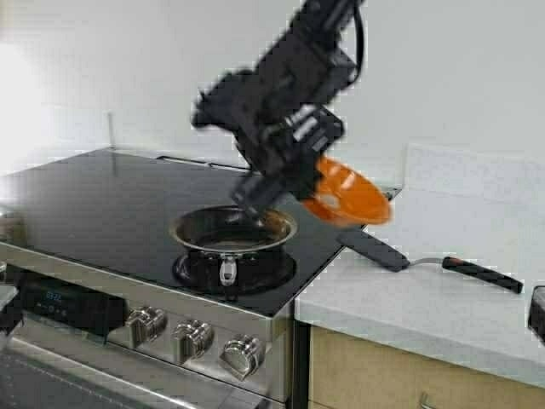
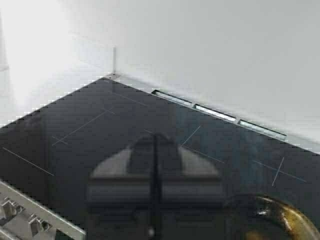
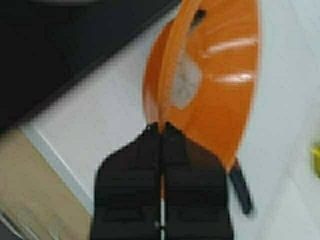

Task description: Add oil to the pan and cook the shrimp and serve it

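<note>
**Orange bowl tipped beside the pan**

The pan sits on the front burner of the stove, near the stove's right edge, its stubby handle pointing toward the knobs. Its dark inside shows brownish residue; no shrimp can be made out in it.

The right pincer is clamped on the rim of the bowl, its jaws nearly together with the thin orange wall between them. The bowl hangs tilted steeply on edge, above the seam between stove and desk, just right of the pan. A pale patch, likely the shrimp, clings to the bowl's inner wall.

A spatula lies on the desk under the bowl, black blade toward the stove, handle running off to the right.

The left pincer is held high up, back from the stove, jaws pressed together and holding nothing.
</note>
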Controlling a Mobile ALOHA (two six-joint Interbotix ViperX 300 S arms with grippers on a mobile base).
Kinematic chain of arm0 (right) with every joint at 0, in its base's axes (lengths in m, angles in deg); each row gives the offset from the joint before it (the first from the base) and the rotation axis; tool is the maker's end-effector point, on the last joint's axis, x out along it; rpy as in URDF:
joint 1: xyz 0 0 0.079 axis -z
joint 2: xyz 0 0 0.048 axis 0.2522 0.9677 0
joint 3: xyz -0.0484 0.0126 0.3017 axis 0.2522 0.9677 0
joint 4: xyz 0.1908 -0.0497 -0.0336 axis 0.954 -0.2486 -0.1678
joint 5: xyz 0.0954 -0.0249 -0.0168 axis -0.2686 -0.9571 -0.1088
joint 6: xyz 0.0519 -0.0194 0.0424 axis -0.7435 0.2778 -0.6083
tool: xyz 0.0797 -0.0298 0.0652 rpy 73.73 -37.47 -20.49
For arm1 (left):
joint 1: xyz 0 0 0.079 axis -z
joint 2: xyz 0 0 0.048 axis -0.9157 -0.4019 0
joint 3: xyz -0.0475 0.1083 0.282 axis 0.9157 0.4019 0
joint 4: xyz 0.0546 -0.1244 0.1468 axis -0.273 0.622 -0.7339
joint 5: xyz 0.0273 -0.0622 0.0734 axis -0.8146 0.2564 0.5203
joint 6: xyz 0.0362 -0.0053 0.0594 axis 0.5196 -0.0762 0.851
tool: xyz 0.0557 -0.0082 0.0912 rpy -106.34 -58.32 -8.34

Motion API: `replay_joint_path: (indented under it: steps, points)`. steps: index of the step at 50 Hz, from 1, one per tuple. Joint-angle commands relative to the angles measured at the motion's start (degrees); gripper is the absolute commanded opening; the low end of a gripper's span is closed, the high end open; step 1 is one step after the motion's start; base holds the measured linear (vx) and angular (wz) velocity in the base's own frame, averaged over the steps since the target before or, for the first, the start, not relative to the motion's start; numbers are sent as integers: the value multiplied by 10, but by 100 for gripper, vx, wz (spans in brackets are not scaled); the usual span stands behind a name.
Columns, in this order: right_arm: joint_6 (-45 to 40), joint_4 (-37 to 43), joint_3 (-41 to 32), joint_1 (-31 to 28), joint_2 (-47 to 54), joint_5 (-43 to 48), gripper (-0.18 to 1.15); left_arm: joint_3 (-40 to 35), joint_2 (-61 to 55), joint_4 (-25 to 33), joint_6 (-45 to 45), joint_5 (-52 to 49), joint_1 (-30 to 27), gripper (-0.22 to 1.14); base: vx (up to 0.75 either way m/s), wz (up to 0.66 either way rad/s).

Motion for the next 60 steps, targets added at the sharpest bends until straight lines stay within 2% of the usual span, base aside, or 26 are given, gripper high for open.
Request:
replay_joint_path:
  steps: [1,19,28,39,52,60]
  points:
    - [1,-6,-53,6,-33,54,3,-9,-3,0,-1,3,-1,3,0,0]
    - [-4,-4,-173,78,-16,238,3,-10,-3,0,-1,3,-1,3,0,0]
    - [-14,22,-207,130,-11,377,3,-10,-3,0,-1,3,-1,3,0,0]
    - [-2,120,-205,209,-4,602,3,-10,-3,0,0,3,-1,3,0,0]
    - [-5,207,-156,288,18,822,3,-9,-3,0,0,3,-1,3,0,0]
    - [-4,301,-132,332,63,999,3,-8,-3,0,0,3,-1,3,0,0]
